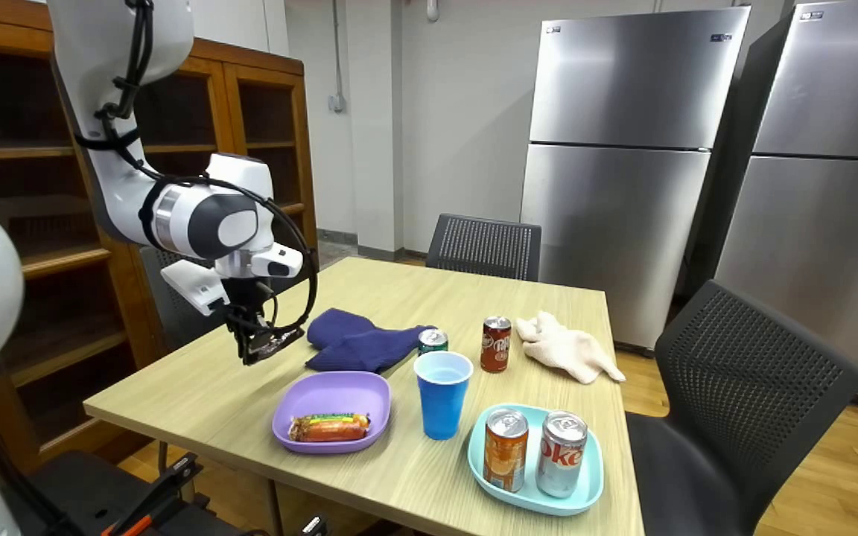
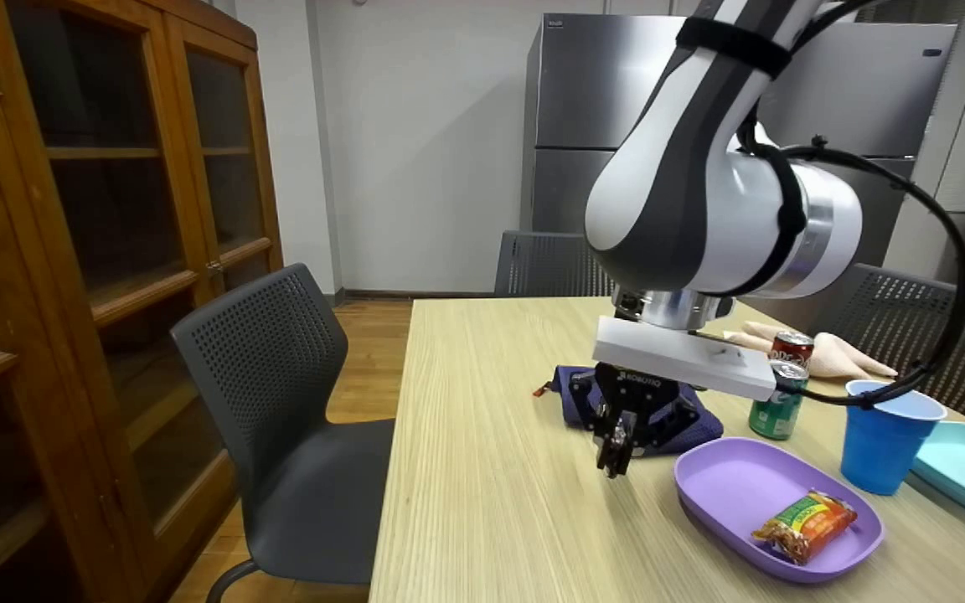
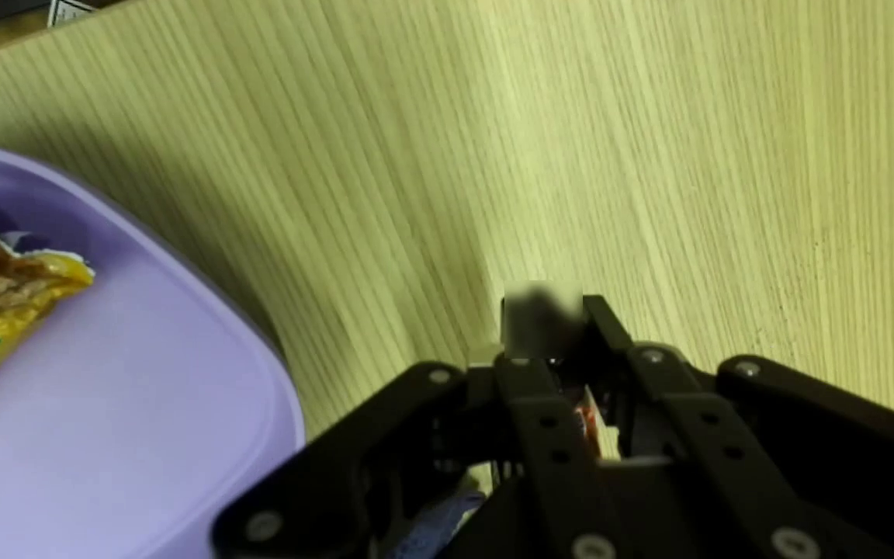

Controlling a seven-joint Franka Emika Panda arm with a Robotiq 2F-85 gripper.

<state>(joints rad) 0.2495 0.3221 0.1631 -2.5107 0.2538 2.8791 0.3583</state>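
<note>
- Pincer [image 2: 614,466]: black
- Wrapper [image 1: 278,341] at its tips: brown, silvery glints
- Plate [image 1: 339,391], lower centre in an exterior view: lilac
- Packet [image 1: 330,427] on it: orange-red with yellow and green
- Cup [image 1: 442,406]: blue, white inside
- Tray [image 1: 537,505], lower right: aqua
- Tray's left can [image 1: 506,450]: orange; right can [image 1: 561,455]: silver, red lettering
- Fabric [image 1: 362,346], mid-frame: navy
- Tabletop [image 1: 414,286]: pale wood, streaked grain

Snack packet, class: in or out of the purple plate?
In: both exterior views show the packet lying inside the plate.
</note>
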